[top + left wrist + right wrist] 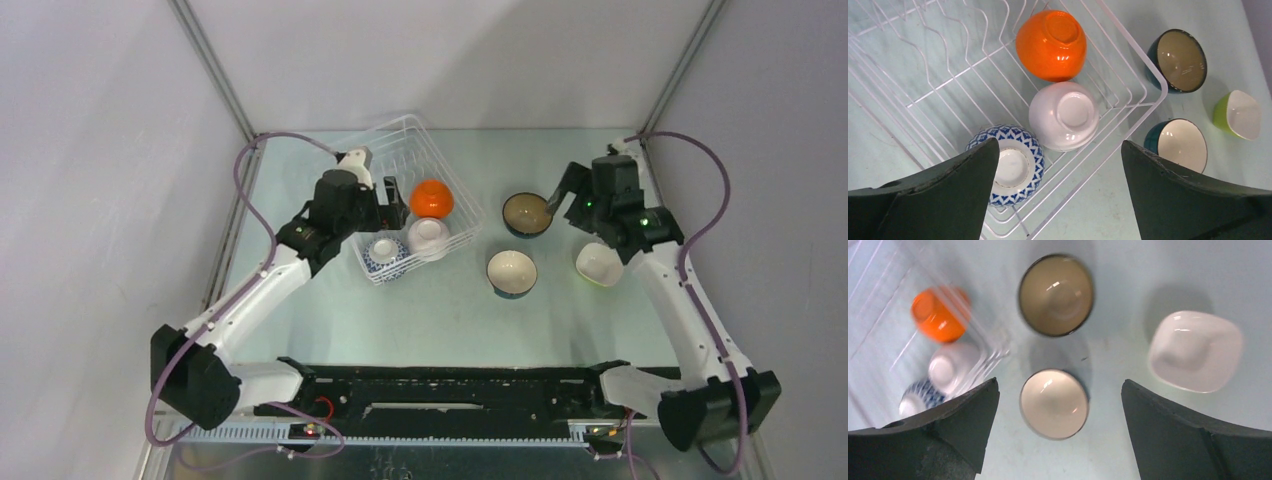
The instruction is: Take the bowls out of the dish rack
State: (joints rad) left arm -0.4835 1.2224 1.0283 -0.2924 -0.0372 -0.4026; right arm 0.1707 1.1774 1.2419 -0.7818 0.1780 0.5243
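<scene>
The white wire dish rack (449, 170) holds three upturned bowls: orange (432, 198), white (428, 236) and blue-and-white patterned (385, 252). Three bowls stand upright on the table: a dark one with a brown inside (526, 213), a teal one with a cream inside (511, 272) and a lime green one (598, 264). My left gripper (395, 202) is open and empty above the rack; in its wrist view (1059, 144) the white bowl (1064, 115) and the patterned bowl (1015, 165) lie below it. My right gripper (562, 190) is open and empty between the brown-inside bowl and the lime green one.
The rack (1148, 70) lies at an angle at the back left of the table. Grey walls with metal corner posts close in the back and sides. The dark bowl (1056, 294) and the lime bowl (1195, 351) flank the right gripper (1059, 382).
</scene>
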